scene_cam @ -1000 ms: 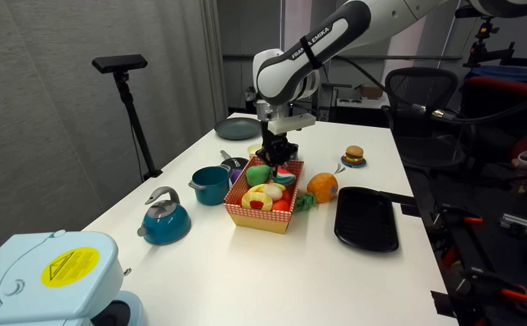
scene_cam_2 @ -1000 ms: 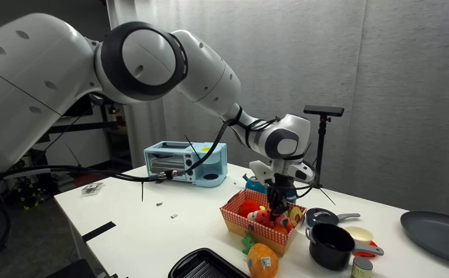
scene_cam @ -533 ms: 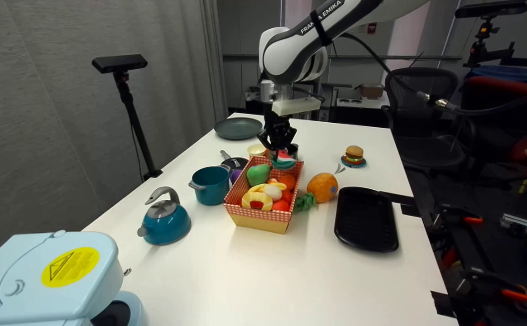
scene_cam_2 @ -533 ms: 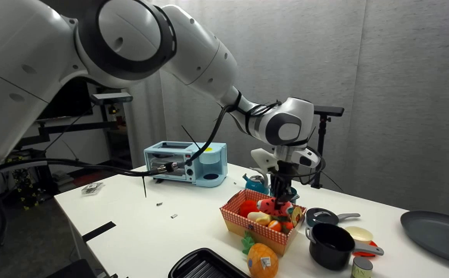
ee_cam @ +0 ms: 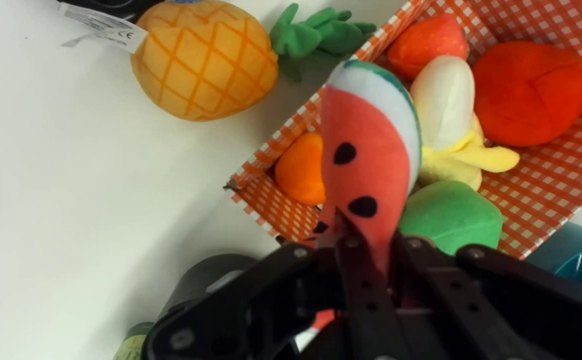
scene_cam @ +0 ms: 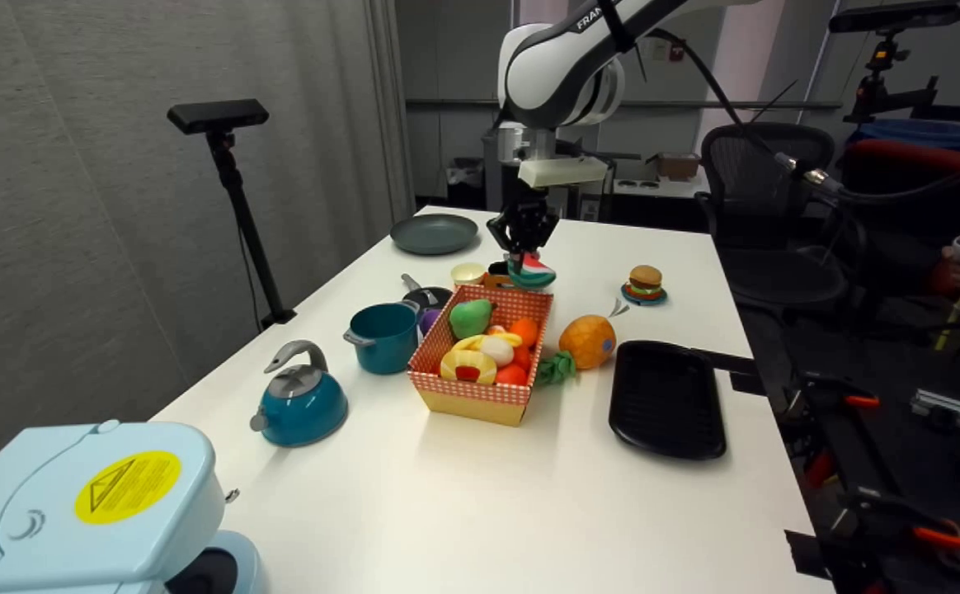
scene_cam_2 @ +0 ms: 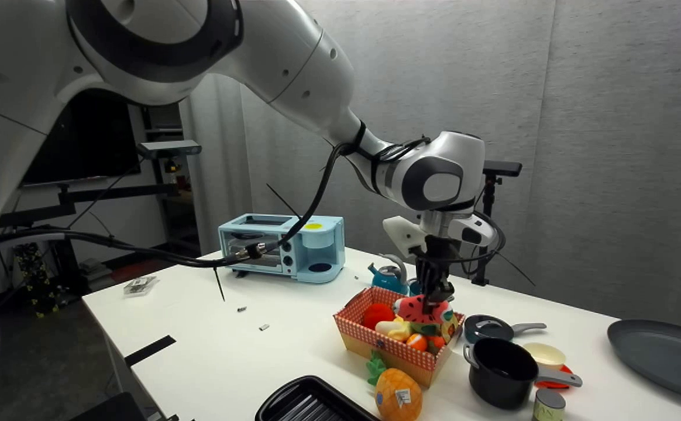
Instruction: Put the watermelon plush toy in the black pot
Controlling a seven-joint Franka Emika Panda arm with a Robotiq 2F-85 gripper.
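Observation:
The watermelon plush toy (scene_cam_2: 413, 310) is a red slice with black seeds, a white band and a green rind. My gripper (scene_cam_2: 435, 297) is shut on it, pinching its red part, as the wrist view shows (ee_cam: 368, 250). The toy (ee_cam: 366, 145) hangs above the near-pot end of the checkered basket; in an exterior view it (scene_cam: 534, 274) appears at the basket's far rim. The black pot (scene_cam_2: 495, 383), round with a grey handle, stands on the table beside the basket. In the wrist view the pot (ee_cam: 196, 280) is partly hidden by my gripper.
The basket (scene_cam_2: 375, 344) holds several plush fruits. A plush pineapple (scene_cam_2: 399, 394) and a black rectangular tray (scene_cam_2: 311, 403) lie close by. A lidded pan (scene_cam_2: 485, 327), a cream bowl (scene_cam_2: 544, 354), a can (scene_cam_2: 549, 404) and a large grey plate (scene_cam_2: 668, 356) surround the pot. A teal pot (scene_cam: 385, 342) flanks the basket.
My gripper has risen with the watermelon toy in it, lifting it from among the fruits in the basket to above it. It has also shifted towards the basket's end near the pot.

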